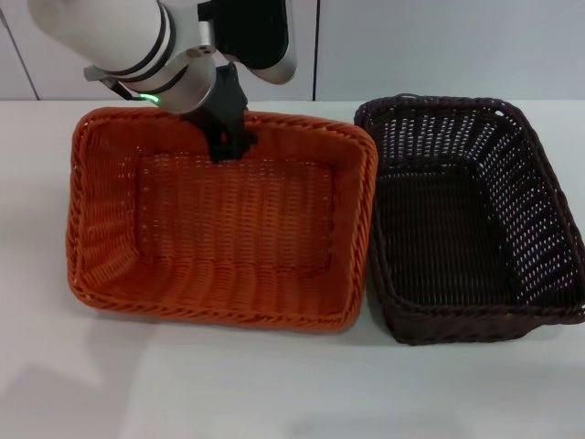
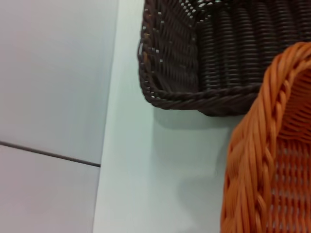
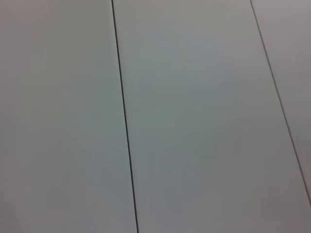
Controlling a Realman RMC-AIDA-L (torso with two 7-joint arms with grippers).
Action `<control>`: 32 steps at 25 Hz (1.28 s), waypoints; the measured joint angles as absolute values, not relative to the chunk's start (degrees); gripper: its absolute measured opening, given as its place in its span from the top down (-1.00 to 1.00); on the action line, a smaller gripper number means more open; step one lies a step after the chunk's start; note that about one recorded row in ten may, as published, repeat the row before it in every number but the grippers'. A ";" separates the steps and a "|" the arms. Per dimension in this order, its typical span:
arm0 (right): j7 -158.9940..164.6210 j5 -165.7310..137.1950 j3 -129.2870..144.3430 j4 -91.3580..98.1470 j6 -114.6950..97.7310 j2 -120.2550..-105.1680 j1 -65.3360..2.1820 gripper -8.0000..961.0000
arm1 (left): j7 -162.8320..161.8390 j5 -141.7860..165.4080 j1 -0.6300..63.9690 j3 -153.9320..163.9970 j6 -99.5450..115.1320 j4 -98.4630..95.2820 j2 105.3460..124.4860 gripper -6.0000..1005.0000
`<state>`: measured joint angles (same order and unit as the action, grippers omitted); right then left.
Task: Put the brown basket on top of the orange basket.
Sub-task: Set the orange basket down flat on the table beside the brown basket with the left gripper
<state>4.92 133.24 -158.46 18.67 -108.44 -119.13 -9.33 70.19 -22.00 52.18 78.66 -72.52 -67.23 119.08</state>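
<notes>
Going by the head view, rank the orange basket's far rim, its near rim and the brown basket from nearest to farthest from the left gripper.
1. Far rim of the bright orange woven basket, at the left gripper.
2. Dark brown woven basket, to the robot's right.
3. Orange basket's near rim, toward the robot; close to item 2, a hedged call.

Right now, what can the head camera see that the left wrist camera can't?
Only the head view shows the left claw at the far rim of the orange basket, and both baskets whole, side by side on the table. The left wrist view also shows the wall and its dark seam behind the table. Both show the orange basket and the brown basket; the wrist view catches just a corner of each. The right claw is in neither.
</notes>
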 joint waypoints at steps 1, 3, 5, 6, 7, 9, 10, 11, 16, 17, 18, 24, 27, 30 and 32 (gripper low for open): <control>4.92 133.24 -158.46 18.70 -108.44 -119.13 -9.38 -0.71 | 70.19 -22.01 52.18 78.66 -72.52 -67.23 119.08 0.69; 4.92 133.24 -158.46 18.73 -108.43 -119.12 -9.38 -0.71 | 68.06 -21.59 53.35 78.07 -71.68 -65.65 119.10 0.68; 4.92 133.24 -158.47 18.70 -108.43 -119.11 -9.31 -0.71 | 67.49 -21.44 53.87 77.82 -71.52 -64.89 119.10 0.67; 4.92 133.24 -158.47 18.66 -108.43 -119.10 -9.27 -0.71 | 67.12 -21.22 54.21 77.96 -70.43 -63.75 119.10 0.67; 4.92 133.24 -158.47 18.65 -108.43 -119.09 -9.25 -0.71 | 67.08 -21.23 54.19 78.03 -70.27 -63.69 119.10 0.66; 4.92 133.24 -158.47 18.61 -108.22 -119.09 -9.25 -0.71 | 66.58 -21.23 53.94 78.76 -69.01 -63.29 119.09 0.66; 4.92 133.24 -158.47 18.61 -108.22 -119.09 -9.25 -0.71 | 66.14 -21.23 53.81 79.12 -68.40 -63.10 119.09 0.65; 4.92 133.24 -158.47 18.59 -108.13 -119.09 -9.27 -0.71 | 65.58 -21.12 53.77 79.33 -67.86 -62.90 119.09 0.65; 4.92 133.24 -158.39 18.54 -107.89 -119.09 -9.45 -0.72 | 62.77 -18.00 53.74 80.85 -66.23 -62.70 119.09 0.53; 4.92 133.24 -158.38 18.54 -107.87 -119.09 -9.47 -0.72 | 62.51 -17.74 53.67 81.44 -66.06 -62.84 119.09 0.47; 4.92 133.24 -158.38 18.54 -107.85 -119.09 -9.51 -0.72 | 62.43 -17.63 53.59 81.85 -65.91 -63.00 119.09 0.42; 4.92 133.20 -158.28 18.46 -107.75 -119.09 -9.58 -0.71 | 61.96 -16.99 53.57 83.94 -65.18 -63.29 119.09 0.01; 4.92 133.19 -158.13 18.45 -107.74 -119.09 -9.52 -0.71 | 60.67 -15.03 53.50 85.32 -65.18 -63.79 119.09 -0.27; 4.92 133.17 -157.43 18.45 -107.74 -119.08 -9.43 -0.71 | 59.01 -13.40 53.25 86.65 -64.62 -64.67 119.09 -0.28; 4.92 133.15 -156.98 18.41 -107.74 -119.03 -9.42 -0.71 | 58.33 -13.05 52.82 87.25 -64.35 -65.97 119.09 -0.29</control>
<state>4.92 133.15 -156.98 18.41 -107.74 -119.03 -9.42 58.33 -13.05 52.82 87.25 -64.34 -65.97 119.09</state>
